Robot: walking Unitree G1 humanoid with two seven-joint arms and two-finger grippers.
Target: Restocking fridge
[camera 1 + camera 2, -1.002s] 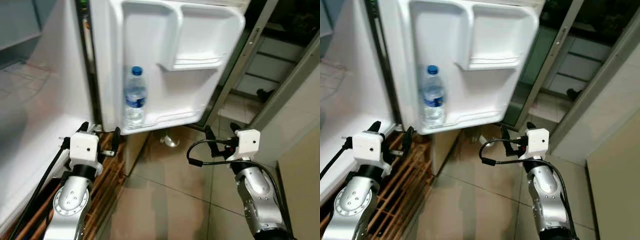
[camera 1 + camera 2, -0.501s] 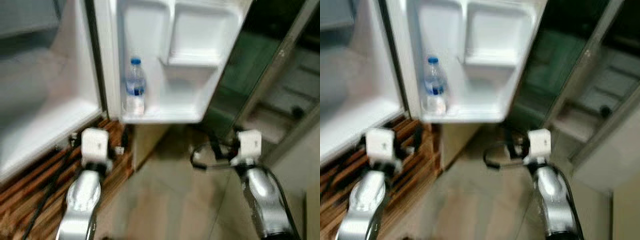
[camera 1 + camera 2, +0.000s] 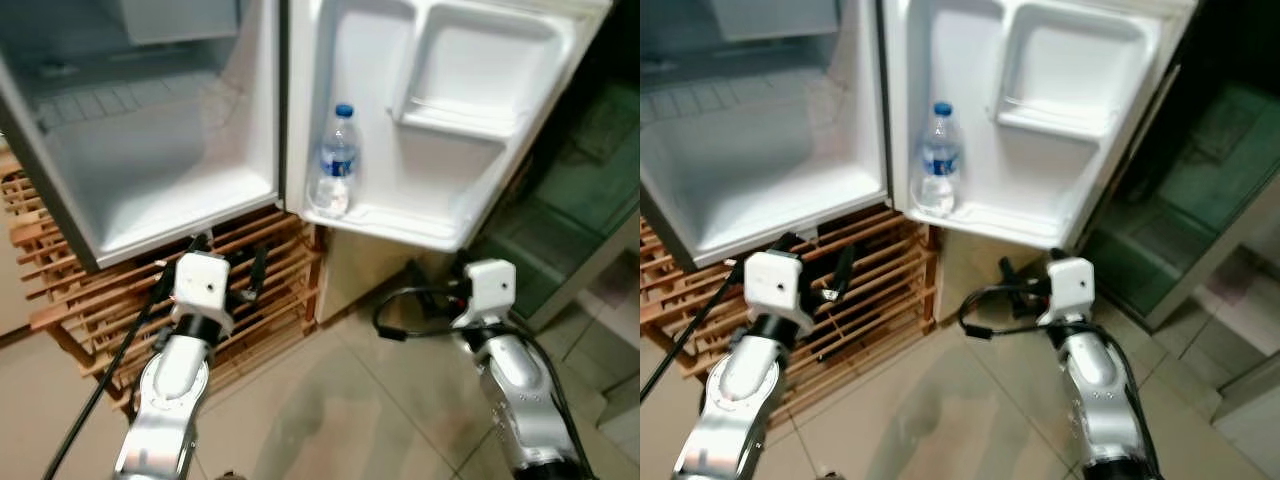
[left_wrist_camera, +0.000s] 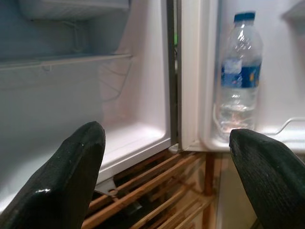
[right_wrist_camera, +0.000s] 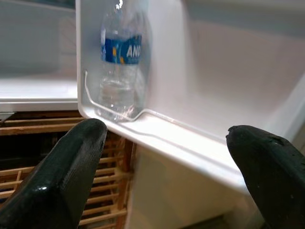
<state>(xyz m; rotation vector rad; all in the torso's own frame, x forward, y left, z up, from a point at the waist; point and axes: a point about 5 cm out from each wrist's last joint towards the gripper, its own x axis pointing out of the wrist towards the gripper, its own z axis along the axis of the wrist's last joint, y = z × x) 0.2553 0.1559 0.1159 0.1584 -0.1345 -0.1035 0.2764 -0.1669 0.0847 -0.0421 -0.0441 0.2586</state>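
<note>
Bottle (image 3: 334,162) is seen upright in the open fridge door (image 3: 450,120) shelf from the head views, while the left tool (image 4: 167,176) and right tool (image 5: 164,167) are shown open and empty in the wrist views.

White fridge cavity (image 3: 150,170) left: open; white door's lower shelf (image 3: 400,215): clear plastic water bottle (image 3: 335,160) at left end, right free.
</note>
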